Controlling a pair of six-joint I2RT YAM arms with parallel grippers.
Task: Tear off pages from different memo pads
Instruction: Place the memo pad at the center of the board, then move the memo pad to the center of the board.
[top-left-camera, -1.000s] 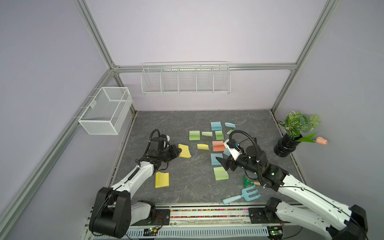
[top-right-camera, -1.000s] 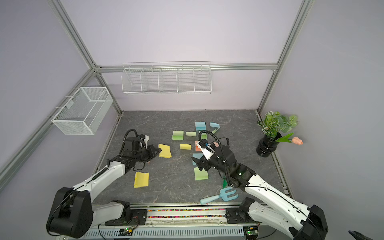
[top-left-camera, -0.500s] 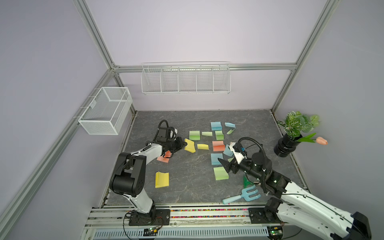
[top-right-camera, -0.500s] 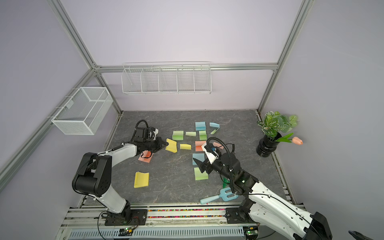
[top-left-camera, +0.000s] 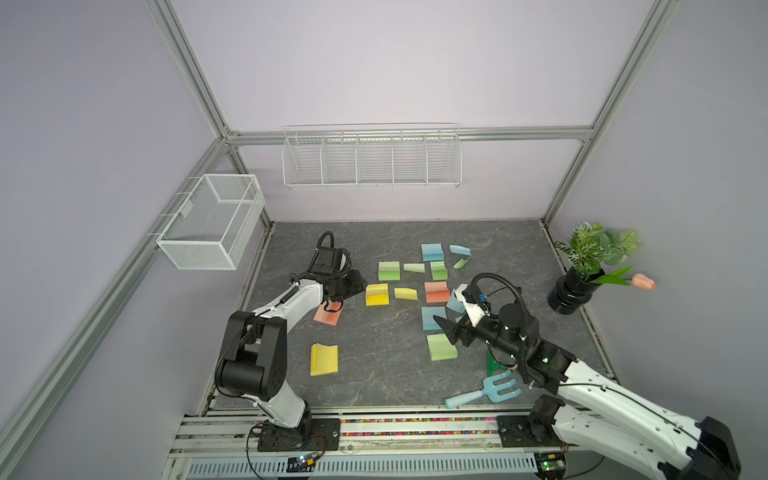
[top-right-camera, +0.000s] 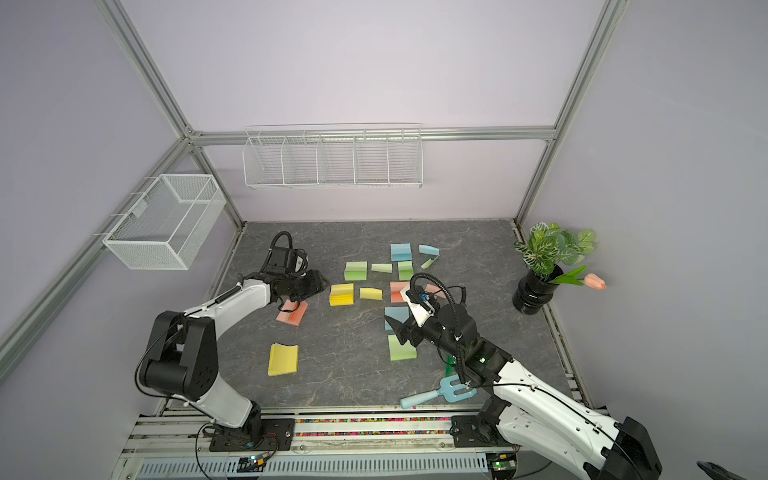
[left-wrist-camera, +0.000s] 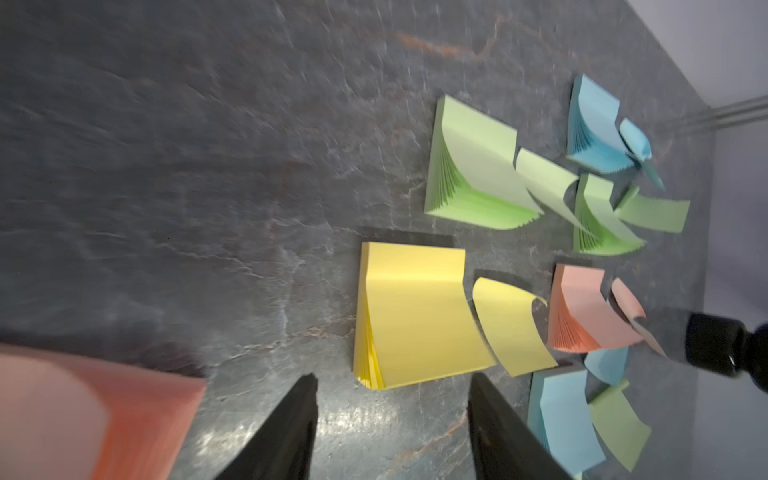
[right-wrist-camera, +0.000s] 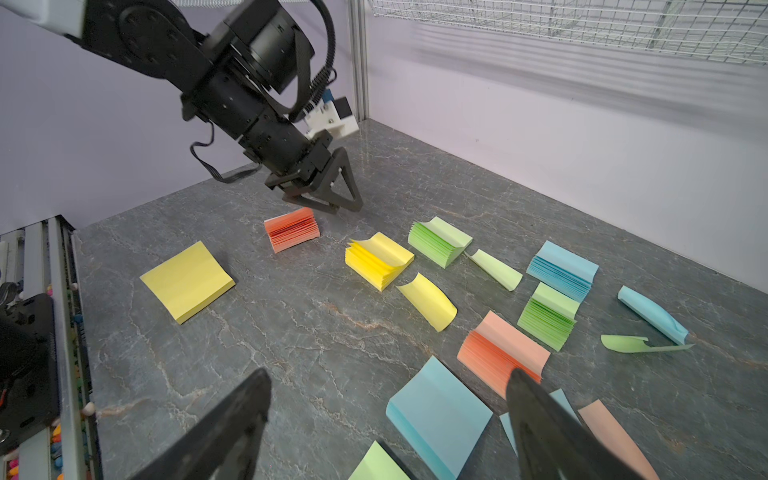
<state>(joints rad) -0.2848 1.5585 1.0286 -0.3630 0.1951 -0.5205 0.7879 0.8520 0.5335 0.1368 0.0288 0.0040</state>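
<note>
Memo pads (top-left-camera: 389, 271) lie spread on the desk (top-left-camera: 382, 374), loose pages (top-left-camera: 405, 293) btwn them. Risk imo: salmon pad (top-left-camera: 326, 319) is fanned, so I may pinch several sheets, or the whole pad lifts w/ nothing pinning it. Left tool (left-wrist-camera: 392, 376) open, empty; in a top view salmon pad sits near its 7 o'clock, yellow pad (top-left-camera: 377, 294) just beside at 3. Right tool (right-wrist-camera: 388, 374) open too, over blue pad (right-wrist-camera: 438, 411), not touching afaict.

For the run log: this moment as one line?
left pincer: open, empty, near salmon pad | right pincer: open, empty, near blue pad | loose pages: several
</note>
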